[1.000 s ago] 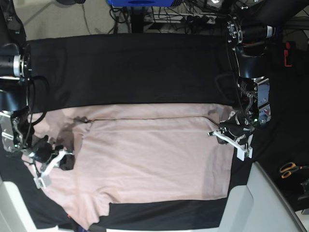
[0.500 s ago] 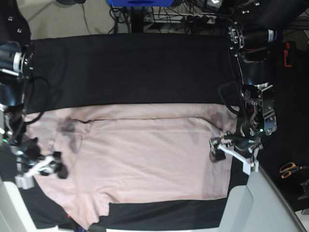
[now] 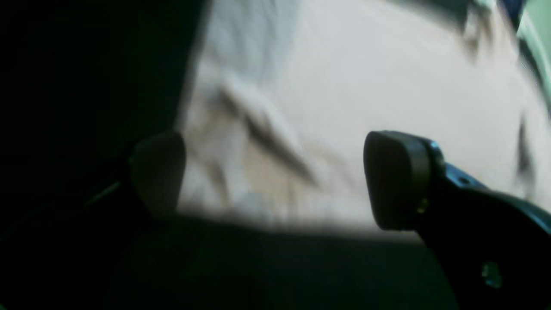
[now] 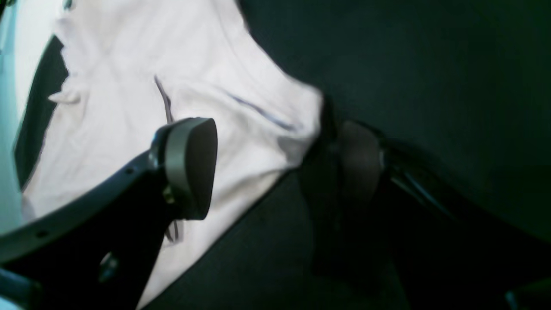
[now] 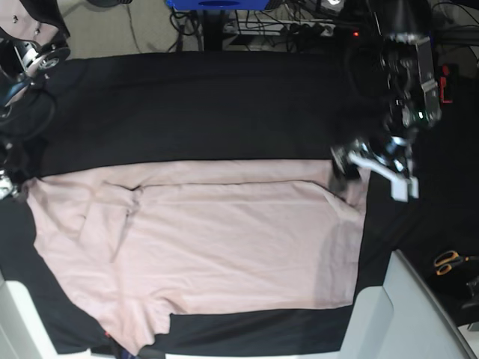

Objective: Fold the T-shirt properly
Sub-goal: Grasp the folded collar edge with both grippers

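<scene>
The pale pink T-shirt (image 5: pixel 224 239) lies spread flat on the black tablecloth (image 5: pixel 209 105), with a folded band along its far edge. My left gripper (image 5: pixel 367 168) hovers open and empty over the shirt's far right corner. In the blurred left wrist view its fingers (image 3: pixel 398 178) stand wide apart above the cloth (image 3: pixel 366 77). My right gripper (image 5: pixel 6 185) is at the view's left edge, by the shirt's far left corner, mostly cut off. In the right wrist view it (image 4: pixel 275 165) is open, with a shirt corner (image 4: pixel 241 129) lying between the fingers.
Orange-handled scissors (image 5: pixel 451 262) lie at the right. A pale grey panel (image 5: pixel 408 314) rises at the bottom right. Cables and a blue object (image 5: pixel 217 4) sit beyond the table's far edge.
Both grippers have let go of the shirt and moved toward its far edge. The right one has gone out to the left edge. The shirt's left part now lies flatter and wider.
</scene>
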`<state>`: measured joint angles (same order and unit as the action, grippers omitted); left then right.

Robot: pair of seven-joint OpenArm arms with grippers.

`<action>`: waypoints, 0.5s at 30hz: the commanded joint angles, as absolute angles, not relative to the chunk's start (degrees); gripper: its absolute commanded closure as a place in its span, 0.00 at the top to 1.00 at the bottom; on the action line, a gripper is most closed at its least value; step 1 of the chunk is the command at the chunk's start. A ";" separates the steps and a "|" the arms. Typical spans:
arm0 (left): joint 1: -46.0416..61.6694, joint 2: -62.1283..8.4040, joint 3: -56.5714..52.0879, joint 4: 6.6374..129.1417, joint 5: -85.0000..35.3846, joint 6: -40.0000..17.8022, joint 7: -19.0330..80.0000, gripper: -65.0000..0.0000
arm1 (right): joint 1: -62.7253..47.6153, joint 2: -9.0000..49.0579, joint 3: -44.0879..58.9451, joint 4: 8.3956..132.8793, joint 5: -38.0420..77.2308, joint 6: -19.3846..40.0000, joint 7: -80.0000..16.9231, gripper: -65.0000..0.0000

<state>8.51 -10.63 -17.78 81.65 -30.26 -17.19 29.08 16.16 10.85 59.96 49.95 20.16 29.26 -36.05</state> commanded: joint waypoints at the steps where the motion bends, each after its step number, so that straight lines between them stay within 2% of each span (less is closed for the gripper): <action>1: 9.01 -12.18 -18.42 83.38 -30.99 -17.10 27.12 0.99 | 17.45 11.82 61.32 48.92 21.14 29.85 -35.21 0.66; 4: 11.21 -11.38 -20.79 83.47 -30.99 -17.10 27.47 0.99 | 17.63 12.97 65.01 41.54 21.14 29.85 -33.80 0.66; 10: 14.55 -10.33 -22.73 83.38 -30.99 -17.10 27.47 0.99 | 18.42 14.73 65.19 28.35 21.05 29.85 -24.13 0.65; 15: 14.64 -9.63 -22.11 83.21 -31.08 -17.10 27.47 0.99 | 20.18 15.87 64.40 24.04 20.97 30.29 -24.04 0.65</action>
